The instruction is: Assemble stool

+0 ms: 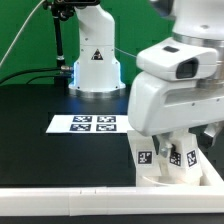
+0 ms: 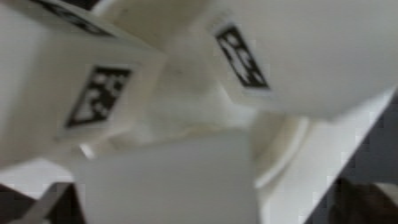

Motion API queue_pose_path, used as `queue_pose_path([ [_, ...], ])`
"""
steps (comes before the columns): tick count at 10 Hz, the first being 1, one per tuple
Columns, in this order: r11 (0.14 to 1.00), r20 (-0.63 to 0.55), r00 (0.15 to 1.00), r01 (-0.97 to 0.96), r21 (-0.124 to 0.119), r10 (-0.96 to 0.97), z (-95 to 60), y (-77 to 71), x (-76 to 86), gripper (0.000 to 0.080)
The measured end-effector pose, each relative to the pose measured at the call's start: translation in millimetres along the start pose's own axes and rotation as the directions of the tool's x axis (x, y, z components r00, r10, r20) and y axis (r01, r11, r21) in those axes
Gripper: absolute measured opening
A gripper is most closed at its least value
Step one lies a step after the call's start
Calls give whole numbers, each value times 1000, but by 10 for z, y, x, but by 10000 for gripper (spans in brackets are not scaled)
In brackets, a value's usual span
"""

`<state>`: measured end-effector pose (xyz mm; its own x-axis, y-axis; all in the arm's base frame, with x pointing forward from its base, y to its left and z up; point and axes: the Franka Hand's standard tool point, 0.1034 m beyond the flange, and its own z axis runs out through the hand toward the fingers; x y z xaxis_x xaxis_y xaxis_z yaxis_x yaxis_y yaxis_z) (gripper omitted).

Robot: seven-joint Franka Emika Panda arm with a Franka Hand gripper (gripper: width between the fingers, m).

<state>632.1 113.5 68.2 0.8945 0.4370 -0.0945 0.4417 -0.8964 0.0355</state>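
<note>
Stool parts (image 1: 165, 155), white with marker tags, sit directly under the gripper (image 1: 172, 140) at the table's near edge, against the white border rail (image 1: 70, 200). Wrist view: tagged blocks (image 2: 107, 90) fill the frame, very close. Finger state: open; whether moving, cannot tell. Marker board (image 1: 83, 124) lies apart.

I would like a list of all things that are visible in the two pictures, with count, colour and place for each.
Stool parts: at least two visible, white with black-and-white tags, at the exterior view's lower right under the arm; seen close in the wrist view.
Marker board: one, white with four black tags, flat on the table.
Table: one, black surface.
Border rail: one, white, along the near table edge.
Cables: at least two, white and black, background at the exterior view's left.
Robot base: one, white, far side.
Arm: one, white, above the stool parts; fingers partly hidden.
</note>
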Motion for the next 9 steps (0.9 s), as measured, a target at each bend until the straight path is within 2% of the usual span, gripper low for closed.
queue_pose_path([
  [1,1000,-5,1000,-11,-2,11,4,36,-3,428],
  [2,1000,-5,1000,-16,-2,16,6,56,-10,428],
  [3,998,-5,998,-61,-2,61,6,53,-9,335],
  [7,934,-5,934,-357,1,357,6,52,-9,335],
  [9,814,-6,814,-581,11,581,0,103,-8,335],
])
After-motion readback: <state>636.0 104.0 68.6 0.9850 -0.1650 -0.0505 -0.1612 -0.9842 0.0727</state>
